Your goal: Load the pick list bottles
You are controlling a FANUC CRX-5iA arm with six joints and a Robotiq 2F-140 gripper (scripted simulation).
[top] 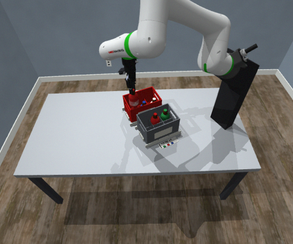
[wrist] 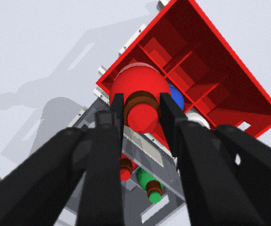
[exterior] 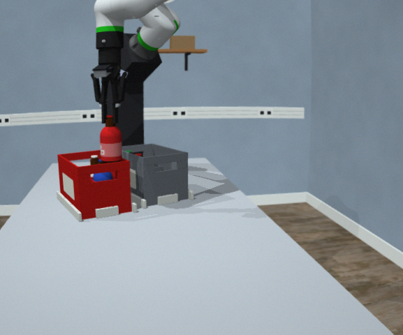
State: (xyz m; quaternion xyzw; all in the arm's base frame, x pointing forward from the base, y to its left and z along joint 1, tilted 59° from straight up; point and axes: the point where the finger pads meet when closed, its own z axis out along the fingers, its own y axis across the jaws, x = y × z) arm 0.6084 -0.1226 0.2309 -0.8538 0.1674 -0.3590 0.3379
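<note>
red bottle (exterior: 110, 146) gripped by claw (exterior: 110, 105)

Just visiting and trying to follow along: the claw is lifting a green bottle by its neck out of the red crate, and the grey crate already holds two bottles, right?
Nearly. The bottle in the gripper is red, not green; the exterior view shows it hanging above the red crate, gripped at the neck. The rest is right: the grey crate holds two bottles, one red, one green.
</note>
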